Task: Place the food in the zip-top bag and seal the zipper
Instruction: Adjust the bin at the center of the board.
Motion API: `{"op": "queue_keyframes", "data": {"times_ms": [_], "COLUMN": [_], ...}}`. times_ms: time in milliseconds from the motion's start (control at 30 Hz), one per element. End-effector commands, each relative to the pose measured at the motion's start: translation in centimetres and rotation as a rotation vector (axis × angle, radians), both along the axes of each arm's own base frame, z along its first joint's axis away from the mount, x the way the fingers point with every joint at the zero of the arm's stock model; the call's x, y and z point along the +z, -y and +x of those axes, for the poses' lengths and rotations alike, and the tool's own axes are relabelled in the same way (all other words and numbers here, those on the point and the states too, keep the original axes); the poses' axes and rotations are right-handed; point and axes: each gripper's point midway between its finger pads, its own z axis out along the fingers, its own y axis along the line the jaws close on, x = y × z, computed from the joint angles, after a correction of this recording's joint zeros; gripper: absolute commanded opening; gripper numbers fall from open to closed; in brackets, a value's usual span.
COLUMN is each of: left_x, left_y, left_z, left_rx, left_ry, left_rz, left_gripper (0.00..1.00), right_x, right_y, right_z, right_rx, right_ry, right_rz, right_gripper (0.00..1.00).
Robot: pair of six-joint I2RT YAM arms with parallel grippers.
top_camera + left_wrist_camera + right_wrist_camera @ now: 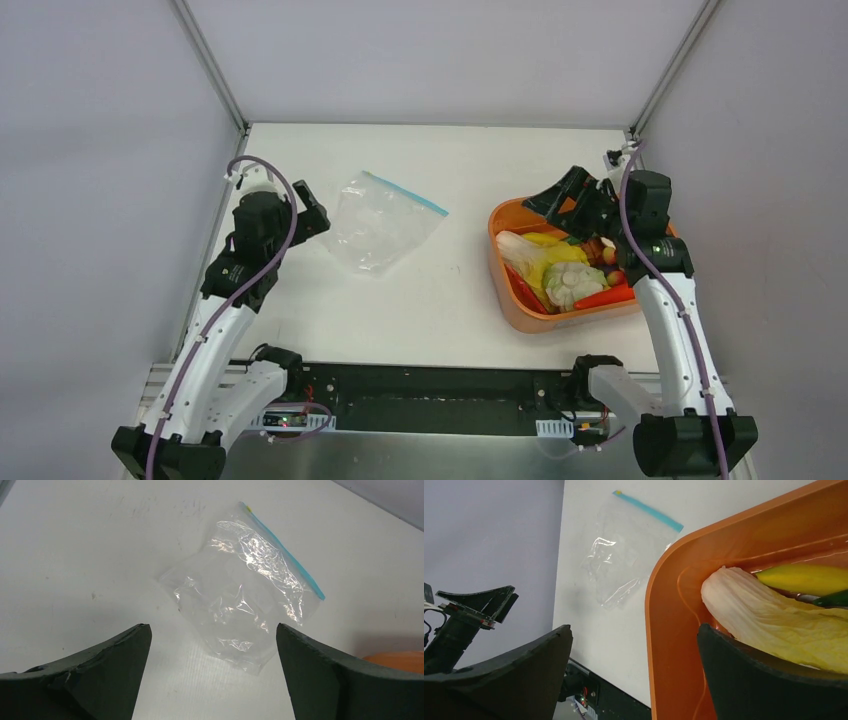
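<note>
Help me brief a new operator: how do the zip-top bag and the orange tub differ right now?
The zip-top bag is clear and crinkled, lying flat; the orange tub is opaque with raised walls. The bag looks empty, while the tub is piled with food. The bag lies left of centre; the tub sits on the right. Both rest on the white table, and neither is gripped.

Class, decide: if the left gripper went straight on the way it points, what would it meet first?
Most likely the zip-top bag lying on the table, though depth is unclear.
</note>
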Motion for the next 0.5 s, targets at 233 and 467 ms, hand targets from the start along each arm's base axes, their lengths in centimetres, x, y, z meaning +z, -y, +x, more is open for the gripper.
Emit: {"op": "queue_keyframes", "data": {"times_ms": [233, 467], "left_x": [1.1, -3.0], "left_y": [1.6, 5.2], "left_z": [-2.0, -2.7], "left_rx": [-0.055, -0.234], "left_ry": [0.174, -0.008], "left_rz": [-0.179, -0.231], "left_gripper": [0.99, 0.99], "right_x": [0.2, -2.9], "right_y": [-6.0, -10.1], "right_z": [-2.8, -4.7], "right_rx": [0.228, 0.317], "right_ry": [-0.032, -0.087], "right_rz": [-0.059, -0.220], "right_gripper": [0.98, 0.98]}}
